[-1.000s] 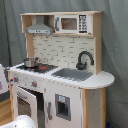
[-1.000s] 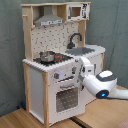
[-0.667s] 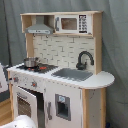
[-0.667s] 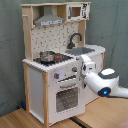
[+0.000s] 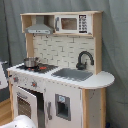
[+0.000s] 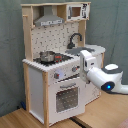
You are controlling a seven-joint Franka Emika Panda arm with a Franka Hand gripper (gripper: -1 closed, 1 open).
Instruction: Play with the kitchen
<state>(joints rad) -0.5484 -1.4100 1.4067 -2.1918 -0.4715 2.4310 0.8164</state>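
**Arm Rose By The Oven Front**

Since 1 second ago, the white arm (image 6: 102, 75) had risen a little in front of the counter, its head now held in front of the knob panel beside the oven door (image 6: 67, 97). Whether the gripper was apart or together, I could not tell. The toy kitchen (image 5: 60, 75) stood upright against the grey curtain, small pot (image 6: 47, 56) on the hob, black faucet (image 5: 84, 59) over the sink (image 5: 74, 74).

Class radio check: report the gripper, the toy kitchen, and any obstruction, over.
Gripper hidden behind the arm, state unknown. Kitchen upright, oven door shut, pot on the stove. No visible obstruction.
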